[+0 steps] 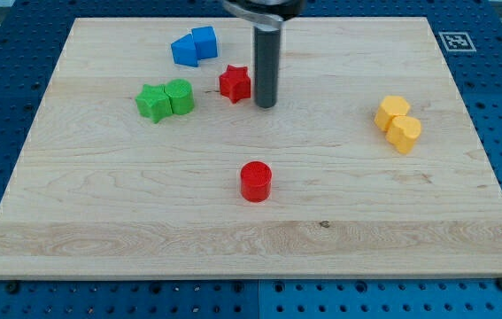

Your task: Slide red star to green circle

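My tip (266, 105) rests on the wooden table (100, 230) in the upper middle of the view, just to the right of the red star (235, 83); whether the two are touching or a thin gap separates them I cannot tell; the arm carries no gripper, only the straight dark rod, so nothing is held or clasped; the rod rises from my tip to the view's top, where its wider mount is cut off by the frame

The red star sits near the green circle (180, 96), which lies to its left and slightly lower, the two apart with bare wood between them; touching the green circle on its left side is a green star (153, 103); above this pair, toward the view's top, two blue blocks stand pressed together, a blue block (184, 50) on the left whose shape is unclear and a blue cube (204, 40) on the right

Well apart from these, a red cylinder (255, 181) stands alone below my tip, near the middle of the table; at the view's right two yellow blocks (397, 123) lie against each other, one a little lower than the other
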Available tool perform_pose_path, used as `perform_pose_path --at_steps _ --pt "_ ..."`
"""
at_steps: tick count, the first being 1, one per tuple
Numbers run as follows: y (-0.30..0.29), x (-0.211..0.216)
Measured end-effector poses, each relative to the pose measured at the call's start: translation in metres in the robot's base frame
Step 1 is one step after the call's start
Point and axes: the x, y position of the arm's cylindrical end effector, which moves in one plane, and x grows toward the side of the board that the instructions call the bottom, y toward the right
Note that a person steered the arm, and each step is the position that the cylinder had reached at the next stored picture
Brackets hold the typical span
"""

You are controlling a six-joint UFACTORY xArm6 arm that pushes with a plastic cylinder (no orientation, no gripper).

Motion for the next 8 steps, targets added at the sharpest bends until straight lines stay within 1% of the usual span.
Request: perform_pose_path --at_steps 1,2,6,7,8 --pt "0.033 -0.001" --pt "0.021 -0.005" --pt "-0.110 -0.050" --pt "-0.115 -0.052" --pt "-0.098 -0.050"
